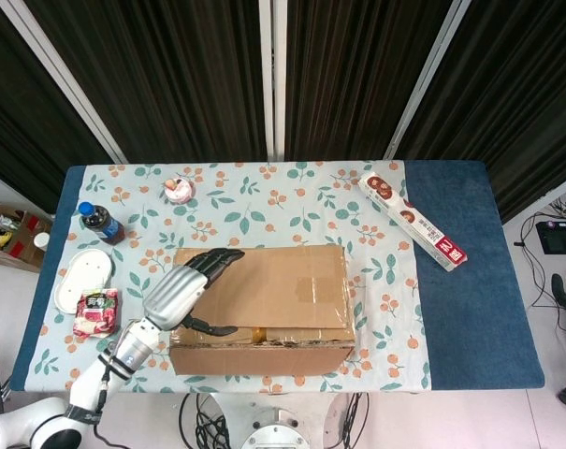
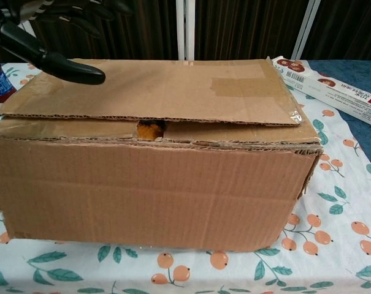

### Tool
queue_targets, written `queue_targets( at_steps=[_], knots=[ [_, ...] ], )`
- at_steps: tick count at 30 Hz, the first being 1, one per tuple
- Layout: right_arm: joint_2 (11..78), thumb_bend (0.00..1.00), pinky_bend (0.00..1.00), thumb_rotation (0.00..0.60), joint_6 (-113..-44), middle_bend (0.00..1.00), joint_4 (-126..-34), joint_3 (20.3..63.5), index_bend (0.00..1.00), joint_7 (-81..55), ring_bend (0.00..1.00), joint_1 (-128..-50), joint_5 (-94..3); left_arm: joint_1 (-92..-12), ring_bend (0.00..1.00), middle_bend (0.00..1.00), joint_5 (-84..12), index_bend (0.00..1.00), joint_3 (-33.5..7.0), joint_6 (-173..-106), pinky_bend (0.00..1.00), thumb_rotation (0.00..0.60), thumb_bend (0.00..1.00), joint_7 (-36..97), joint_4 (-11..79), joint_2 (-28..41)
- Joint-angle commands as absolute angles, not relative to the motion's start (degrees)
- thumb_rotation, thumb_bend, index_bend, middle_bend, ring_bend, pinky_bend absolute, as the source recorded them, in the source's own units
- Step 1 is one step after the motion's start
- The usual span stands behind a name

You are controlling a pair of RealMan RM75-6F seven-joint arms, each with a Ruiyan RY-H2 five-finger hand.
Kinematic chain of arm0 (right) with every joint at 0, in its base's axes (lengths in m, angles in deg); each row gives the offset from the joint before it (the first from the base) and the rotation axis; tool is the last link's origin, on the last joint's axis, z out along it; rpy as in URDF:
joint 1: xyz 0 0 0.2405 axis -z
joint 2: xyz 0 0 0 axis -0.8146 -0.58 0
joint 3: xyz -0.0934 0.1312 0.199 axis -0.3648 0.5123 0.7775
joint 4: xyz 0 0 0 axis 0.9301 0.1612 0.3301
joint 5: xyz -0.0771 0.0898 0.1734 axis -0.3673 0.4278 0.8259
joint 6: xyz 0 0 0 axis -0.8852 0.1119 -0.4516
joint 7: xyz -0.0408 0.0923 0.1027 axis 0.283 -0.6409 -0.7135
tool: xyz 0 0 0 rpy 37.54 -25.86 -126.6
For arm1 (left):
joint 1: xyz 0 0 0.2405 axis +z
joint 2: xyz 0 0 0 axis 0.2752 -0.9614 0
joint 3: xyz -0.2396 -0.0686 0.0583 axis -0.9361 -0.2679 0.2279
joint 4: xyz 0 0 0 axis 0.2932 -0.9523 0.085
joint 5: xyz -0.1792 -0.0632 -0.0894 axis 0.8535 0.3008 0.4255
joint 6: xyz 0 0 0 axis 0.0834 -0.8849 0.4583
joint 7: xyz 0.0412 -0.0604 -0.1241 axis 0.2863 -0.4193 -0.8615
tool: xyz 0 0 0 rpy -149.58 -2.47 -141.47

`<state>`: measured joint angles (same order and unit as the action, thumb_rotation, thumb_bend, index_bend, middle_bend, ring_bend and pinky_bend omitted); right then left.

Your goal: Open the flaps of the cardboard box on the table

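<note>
The brown cardboard box (image 1: 262, 309) (image 2: 154, 153) stands near the table's front edge with its top flaps lying down; a small gap at the flap seam shows something orange inside. My left hand (image 1: 184, 288) (image 2: 47, 30) hovers over the box's left end, fingers spread and stretched toward the far side, thumb reaching over the front part of the top. It holds nothing, and whether it touches the cardboard is unclear. My right hand shows only in part, at the far right edge of the head view.
A long white foil box (image 1: 413, 222) (image 2: 332, 89) lies at the back right. On the left are a blue-capped bottle (image 1: 100, 223), a white dish (image 1: 82, 277), a red snack packet (image 1: 96, 311), and a small cup (image 1: 178, 191) further back. The floral cloth (image 1: 264, 201) covers most of the table.
</note>
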<state>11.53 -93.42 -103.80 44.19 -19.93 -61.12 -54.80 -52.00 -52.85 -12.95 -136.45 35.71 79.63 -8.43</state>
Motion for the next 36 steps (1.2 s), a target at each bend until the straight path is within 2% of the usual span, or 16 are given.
queue_targets(
  at_steps=[1, 10, 17, 22, 26, 30, 36],
  knots=[
    [11.4, 0.34, 0.00, 0.600, -93.4, 0.00, -103.8, 44.4, 0.00, -19.9, 0.00, -61.3, -54.6, -53.6, 0.07, 0.06, -50.9, 0.00, -13.3, -135.4, 0.17, 0.426, 0.07, 39.5, 78.5, -5.6],
    [11.3, 0.34, 0.00, 0.600, -93.8, 0.00, -103.8, 44.1, 0.00, -20.4, 0.00, -61.0, -54.9, -55.9, 0.07, 0.06, -48.1, 0.00, -13.7, -135.3, 0.17, 0.466, 0.07, 46.2, 75.6, 0.6],
    [11.2, 0.34, 0.00, 0.600, -93.8, 0.00, -102.8, 43.7, 0.00, -21.5, 0.00, -60.6, -54.7, -56.8, 0.06, 0.06, -46.4, 0.00, -14.2, -135.4, 0.17, 0.475, 0.07, 47.7, 74.9, 2.4],
    [11.0, 0.34, 0.00, 0.600, -93.8, 0.00, -102.5, 43.7, 0.00, -22.5, 0.00, -60.5, -54.9, -57.5, 0.06, 0.04, -45.6, 0.00, -14.2, -134.4, 0.17, 0.510, 0.07, 47.5, 74.6, 2.7],
    [10.9, 0.34, 0.00, 0.600, -93.4, 0.00, -102.1, 43.6, 0.00, -23.0, 0.00, -60.5, -54.8, -57.4, 0.06, 0.03, -47.4, 0.00, -13.7, -135.7, 0.17, 0.514, 0.07, 49.3, 74.3, 3.1],
    [11.1, 0.34, 0.00, 0.600, -93.1, 0.00, -101.7, 43.5, 0.00, -23.4, 0.00, -60.5, -54.9, -57.2, 0.06, 0.03, -48.4, 0.00, -13.1, -136.8, 0.17, 0.560, 0.07, 50.7, 74.0, 3.7],
    [11.3, 0.34, 0.00, 0.600, -93.1, 0.00, -101.6, 43.3, 0.00, -23.9, 0.00, -60.6, -55.3, -56.9, 0.06, 0.03, -49.3, 0.00, -12.3, -138.6, 0.17, 0.589, 0.07, 54.0, 72.6, 5.6]
  ],
)
